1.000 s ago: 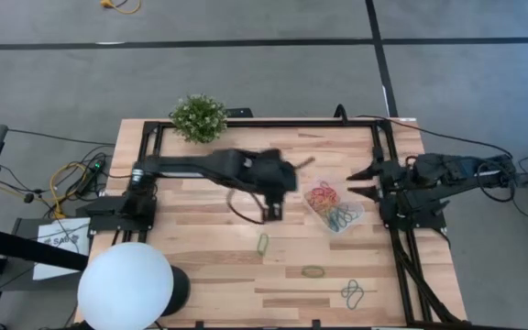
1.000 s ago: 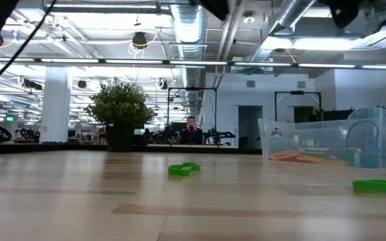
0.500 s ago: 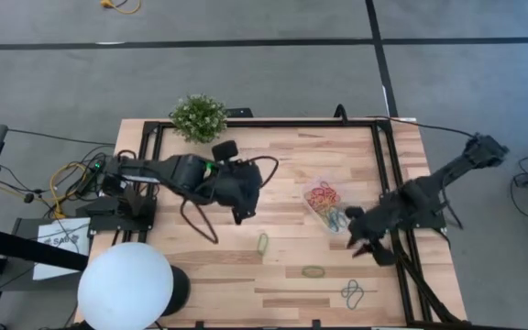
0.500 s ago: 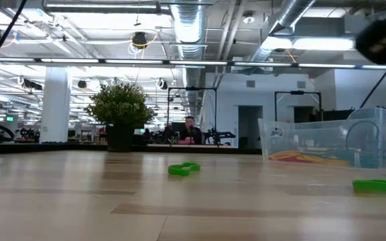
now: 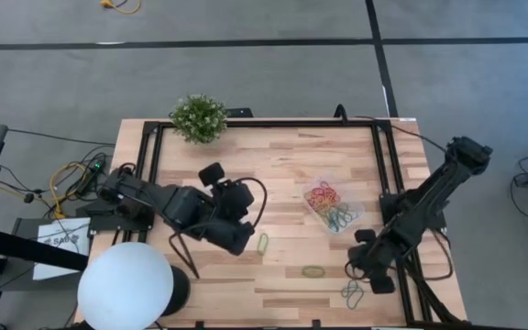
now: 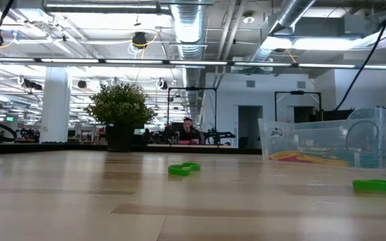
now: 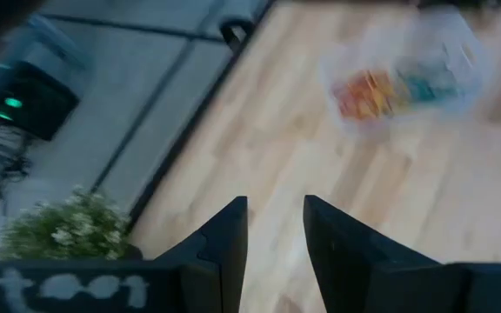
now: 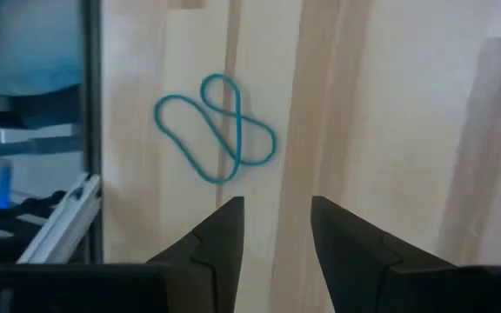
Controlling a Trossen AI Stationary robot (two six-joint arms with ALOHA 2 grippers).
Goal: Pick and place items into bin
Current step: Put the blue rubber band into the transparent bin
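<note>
Right hand (image 5: 359, 266), parted and empty, hovering by the blue loop (image 8: 214, 127) near the bench's front right corner, lined up for pickup; left hand (image 5: 242, 240) likewise empty; bin (image 5: 334, 205) toward the right edge.

You're looking at a desk (image 5: 282, 156) of pale wooden planks, grain lines showing, with a smooth satin sheen in the low view. The bin (image 6: 327, 144) is clear, glossy plastic, see-through to the coloured bands (image 5: 330, 203) inside. A teal rubber band (image 8: 214, 128) lies thin and matt on the wood. Your right hand (image 8: 275, 239) has dark, matt, hard-looking fingers; the left hand (image 7: 273, 239) looks the same. Black matt metal framing (image 5: 385, 165) edges the desk.
</note>
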